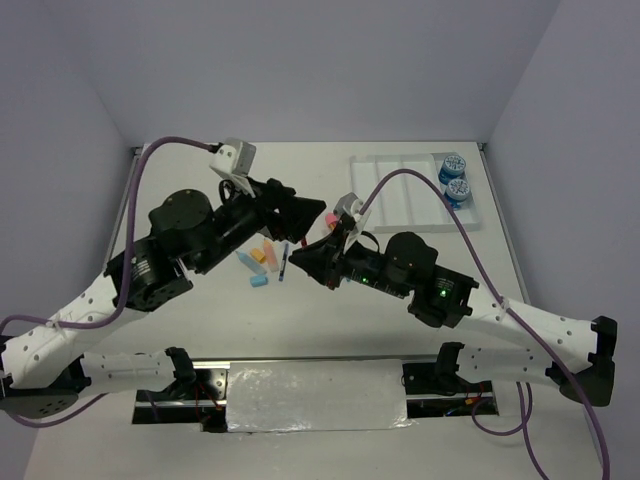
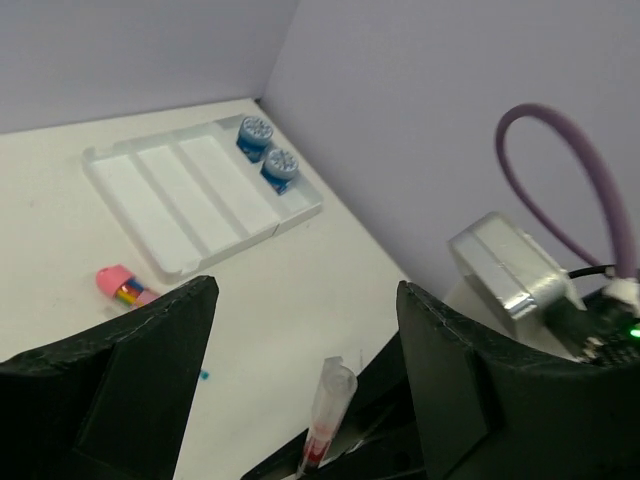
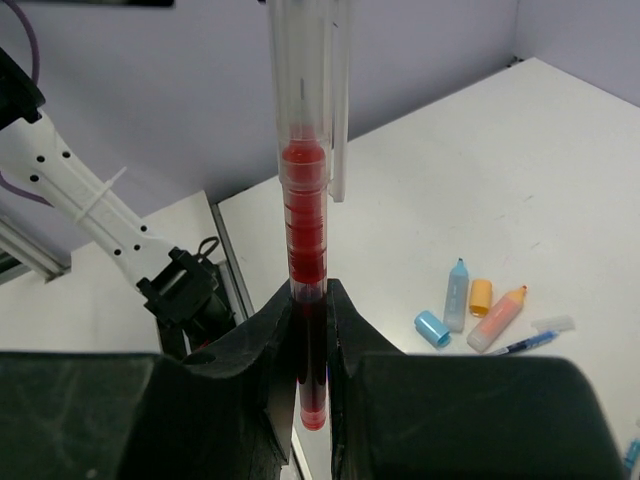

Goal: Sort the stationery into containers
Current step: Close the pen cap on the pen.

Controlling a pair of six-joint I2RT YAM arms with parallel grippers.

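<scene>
While the right fingers (image 3: 255, 350) clamp shut on the red pen (image 3: 305, 220) near the top view's centre, the left fingers (image 2: 150, 360) stand spread wide either side of its end, holding nothing. Judging from this, turn the pen parallel to the long compartments of the white tray (image 1: 397, 192), upper right, before releasing.

Robot lab cell. Bare white table (image 1: 330, 325) boxed in by plain lavender walls (image 1: 300, 60). Two arms (image 1: 100, 300) bolted to a black mounting rail (image 1: 215, 378) at the near edge. Purple cables (image 1: 133, 200) run exposed, and a grey camera box (image 1: 233, 155) sits on a wrist. It's a test rig, nothing like a home or office.
</scene>
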